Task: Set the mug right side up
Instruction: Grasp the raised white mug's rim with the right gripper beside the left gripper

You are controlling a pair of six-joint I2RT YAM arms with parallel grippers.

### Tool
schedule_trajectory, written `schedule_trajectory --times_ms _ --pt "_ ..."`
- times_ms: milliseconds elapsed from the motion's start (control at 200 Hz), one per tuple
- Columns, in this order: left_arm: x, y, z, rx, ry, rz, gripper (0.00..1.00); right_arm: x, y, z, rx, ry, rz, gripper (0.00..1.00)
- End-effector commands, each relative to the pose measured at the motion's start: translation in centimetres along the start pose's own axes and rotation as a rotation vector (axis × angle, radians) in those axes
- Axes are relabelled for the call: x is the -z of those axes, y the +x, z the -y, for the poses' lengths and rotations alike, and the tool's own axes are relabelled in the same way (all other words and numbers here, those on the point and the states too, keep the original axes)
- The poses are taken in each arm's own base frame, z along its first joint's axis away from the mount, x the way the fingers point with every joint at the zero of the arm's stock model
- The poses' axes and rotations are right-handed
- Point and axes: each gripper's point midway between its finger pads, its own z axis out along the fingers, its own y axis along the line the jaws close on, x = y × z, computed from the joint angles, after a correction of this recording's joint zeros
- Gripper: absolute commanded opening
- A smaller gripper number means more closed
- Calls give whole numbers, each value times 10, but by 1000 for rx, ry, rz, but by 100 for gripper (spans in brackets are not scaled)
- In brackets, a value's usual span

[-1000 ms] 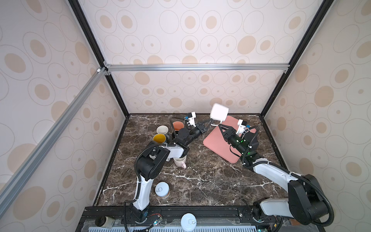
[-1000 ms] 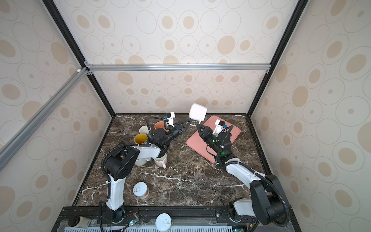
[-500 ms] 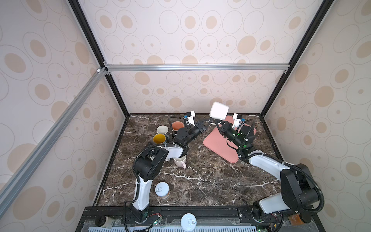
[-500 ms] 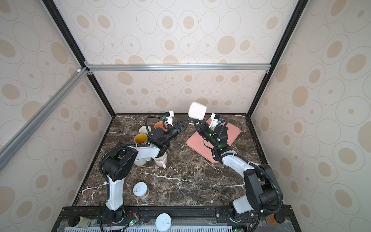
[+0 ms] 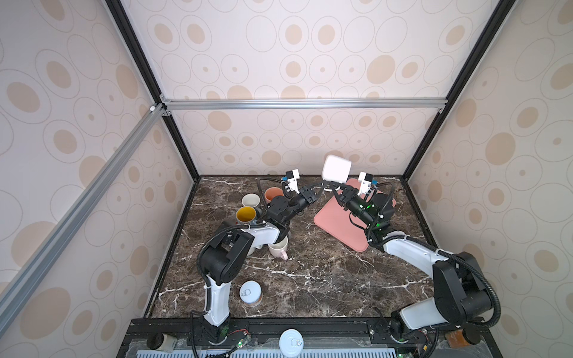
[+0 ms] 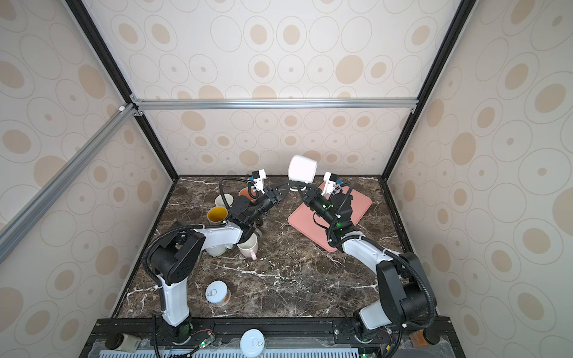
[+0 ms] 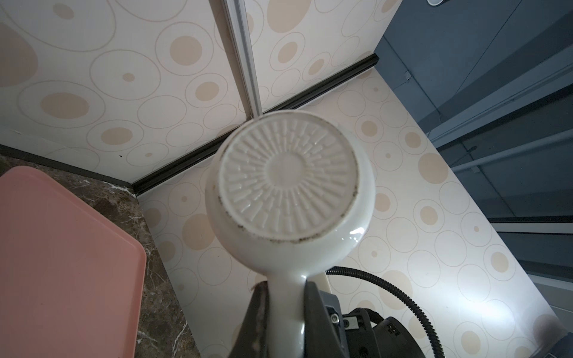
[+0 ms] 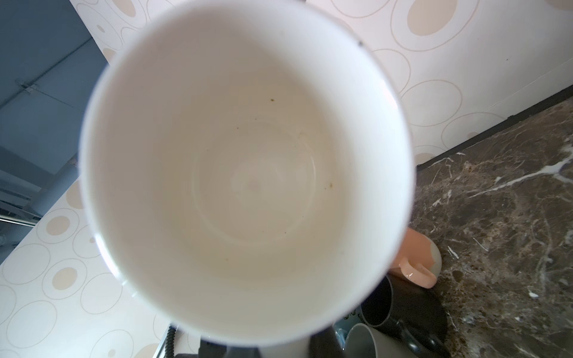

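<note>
Dark marble table (image 5: 310, 279) lies below the white mug (image 5: 336, 169), which hangs tipped on its side at the far middle, above the far-left edge of the pink tray (image 5: 335, 223), with the left gripper (image 5: 322, 185) pinching its handle and the right gripper (image 5: 332, 187) clamped on its handle too, mouth facing right.

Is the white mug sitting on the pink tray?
No, the white mug is up in the air, not resting on the pink tray.
</note>
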Motion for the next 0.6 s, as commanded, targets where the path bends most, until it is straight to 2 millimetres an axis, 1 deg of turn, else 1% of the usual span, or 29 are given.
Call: schedule_trajectory --times_ms 0,70,105,205,385,425,495,550,595 --pt "7 -11 59 -151 119 -8 21 2 -8 -11 91 -4 18 0" --pt "15 -14 59 -171 103 -2 30 7 -7 -12 134 26 9 0" --pt "19 -16 57 -174 95 1 33 9 -7 -14 154 37 5 0" --pt "27 -18 58 -185 95 8 37 15 -8 -19 209 45 3 0" --pt "37 -25 60 -220 94 12 44 18 -8 -26 246 41 0 0" --pt "42 -30 61 -234 84 23 44 19 -7 -27 255 47 -8 0" --pt "57 -43 61 -279 45 57 45 21 -5 -29 286 66 -30 0" --pt "70 -55 57 -328 -10 73 45 24 -1 -29 320 90 -56 0" --pt "80 -65 58 -379 -55 83 45 25 3 -30 359 114 -81 0"
